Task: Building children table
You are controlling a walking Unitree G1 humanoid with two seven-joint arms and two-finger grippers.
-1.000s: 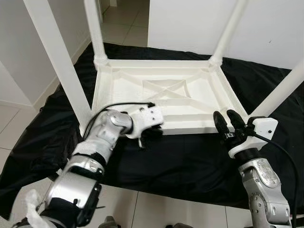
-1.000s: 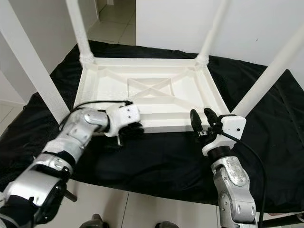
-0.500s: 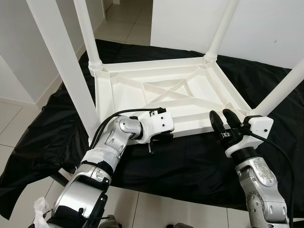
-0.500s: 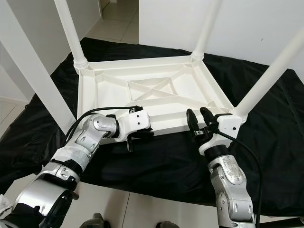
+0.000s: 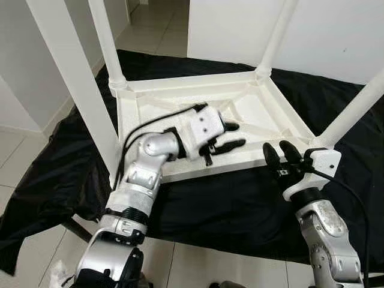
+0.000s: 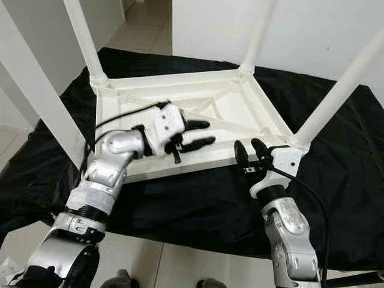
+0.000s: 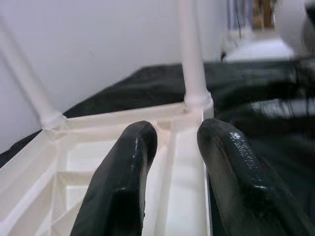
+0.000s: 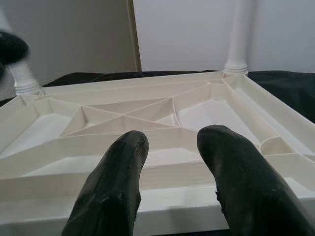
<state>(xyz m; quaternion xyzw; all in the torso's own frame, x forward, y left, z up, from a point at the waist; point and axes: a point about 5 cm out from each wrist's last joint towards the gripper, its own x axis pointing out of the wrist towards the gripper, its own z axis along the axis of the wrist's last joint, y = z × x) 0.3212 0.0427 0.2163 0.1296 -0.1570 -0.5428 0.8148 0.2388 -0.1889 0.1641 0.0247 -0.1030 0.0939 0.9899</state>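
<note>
Table (image 5: 264, 111) lay upside down on black cloth (image 5: 228, 198), white, ribbed underside up, four legs (image 5: 72, 78) standing upward at corners. Left claw (image 5: 230, 135) hovered over underside near front edge, fingers spread, nothing between them. Right claw (image 5: 281, 157) sat just beside front right corner, near foot of leg there, fingers parted, empty. Cloth covered low desk; pale tiled floor (image 5: 24, 162) and white walls around.

Even, bright indoor light fills the eye views, soft and nearly shadowless; the white table (image 5: 198, 105) stands out sharply against the black cloth (image 5: 228, 198). Both wrist views are softer: near fingers (image 7: 123, 187) blur, and the left wrist's background smears.
</note>
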